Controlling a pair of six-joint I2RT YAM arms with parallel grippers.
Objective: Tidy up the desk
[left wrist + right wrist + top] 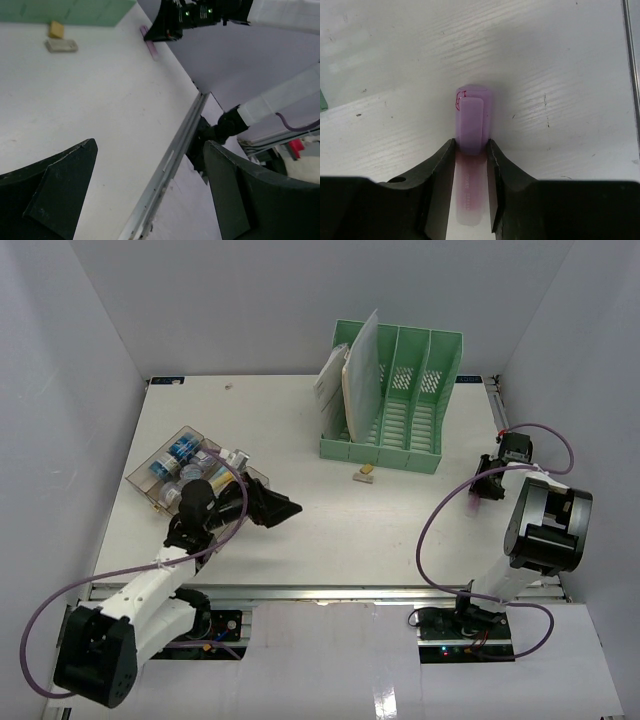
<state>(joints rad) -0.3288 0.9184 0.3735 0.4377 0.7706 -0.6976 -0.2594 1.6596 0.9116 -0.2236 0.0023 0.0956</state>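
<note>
Directly under the right gripper [471, 145] — jaws tight on a purple marker [472, 112] — the white desk [545, 60]

A green rack [400, 456], a clear tray [140, 480] and two small blocks [366, 472] sit on the white desk [340, 530]. A purple marker [472, 125] is held near its right edge.
</note>
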